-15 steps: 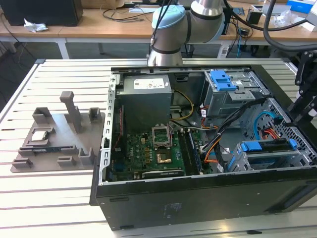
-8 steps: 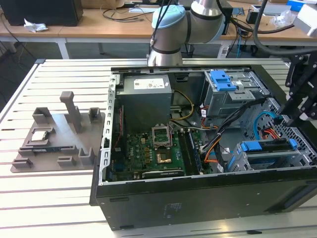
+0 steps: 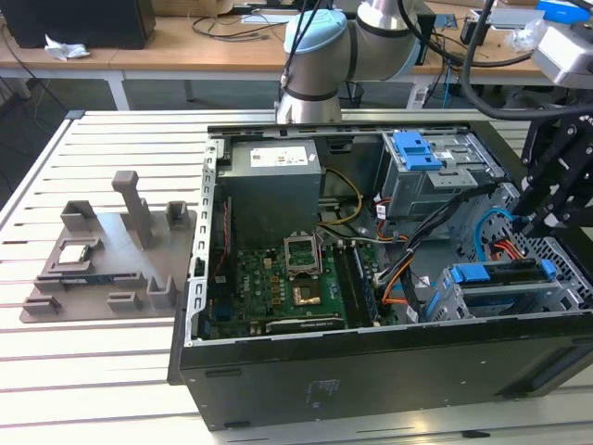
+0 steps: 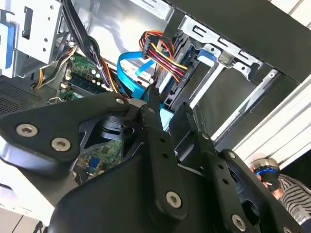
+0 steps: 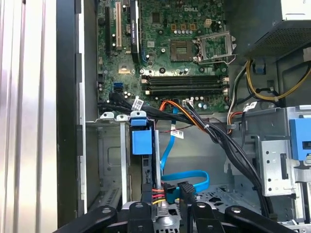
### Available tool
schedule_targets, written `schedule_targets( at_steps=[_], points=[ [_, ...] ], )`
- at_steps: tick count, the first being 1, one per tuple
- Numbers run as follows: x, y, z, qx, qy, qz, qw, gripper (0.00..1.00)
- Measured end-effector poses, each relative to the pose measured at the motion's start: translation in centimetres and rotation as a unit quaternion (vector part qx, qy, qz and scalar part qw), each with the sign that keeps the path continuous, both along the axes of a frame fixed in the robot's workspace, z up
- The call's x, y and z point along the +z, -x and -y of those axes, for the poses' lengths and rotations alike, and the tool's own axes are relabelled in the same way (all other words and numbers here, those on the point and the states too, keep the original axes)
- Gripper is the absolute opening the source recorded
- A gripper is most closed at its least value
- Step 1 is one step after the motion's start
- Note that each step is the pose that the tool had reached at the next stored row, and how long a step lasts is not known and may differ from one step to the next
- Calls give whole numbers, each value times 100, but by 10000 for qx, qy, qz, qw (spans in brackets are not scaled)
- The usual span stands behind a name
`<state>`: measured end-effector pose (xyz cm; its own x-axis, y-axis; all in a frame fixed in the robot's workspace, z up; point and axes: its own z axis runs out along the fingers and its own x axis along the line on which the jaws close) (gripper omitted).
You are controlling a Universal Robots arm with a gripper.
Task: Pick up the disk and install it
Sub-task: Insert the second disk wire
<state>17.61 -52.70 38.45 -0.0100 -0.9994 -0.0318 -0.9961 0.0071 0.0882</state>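
Hovering at the drive-bay end of the open computer case [image 3: 371, 371], my gripper [image 3: 537, 215] sits just above the disk [image 3: 505, 278], which lies in the lower grey bay with its blue carrier frame showing along the edge. In the first wrist view the disk [image 5: 142, 145] stands edge-on directly ahead of the fingertips [image 5: 187, 190], with its blue tab facing me. The fingers are set narrow with a small gap between them, and I judge they hold nothing; in the second wrist view the gripper [image 4: 167, 109] points into the bay beside the blue ribbon cable [image 4: 129, 73].

What worries me is the wiring. That blue cable and the red-yellow-black power lead [image 4: 163, 51] run right beside the fingers, and any sideways drift could snag them or tug a connector loose. The bay walls are close on both sides of the gripper, so a tilted push could jam the carrier in its rails or scrape the frame. The motherboard [image 5: 180, 48] lies farther off, beyond the bay, and I think it is safe.
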Motion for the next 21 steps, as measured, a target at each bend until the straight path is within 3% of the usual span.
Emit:
schedule_targets(
  at_steps=[7, 10, 12, 15, 17, 19, 21],
  points=[
    [-33, 0, 0, 6, 3, 0, 10000, 36],
    [-33, 0, 0, 6, 6, 0, 10000, 28],
    [-33, 0, 0, 6, 10, 0, 10000, 16],
    [-33, 0, 3, 6, 12, 0, 10000, 16],
    [-50, 4, 71, 6, 24, 0, 10000, 16],
    [-71, 7, 108, 6, 41, 0, 10000, 16],
    [-105, 7, 110, 7, 43, 0, 10000, 16]
  ],
)
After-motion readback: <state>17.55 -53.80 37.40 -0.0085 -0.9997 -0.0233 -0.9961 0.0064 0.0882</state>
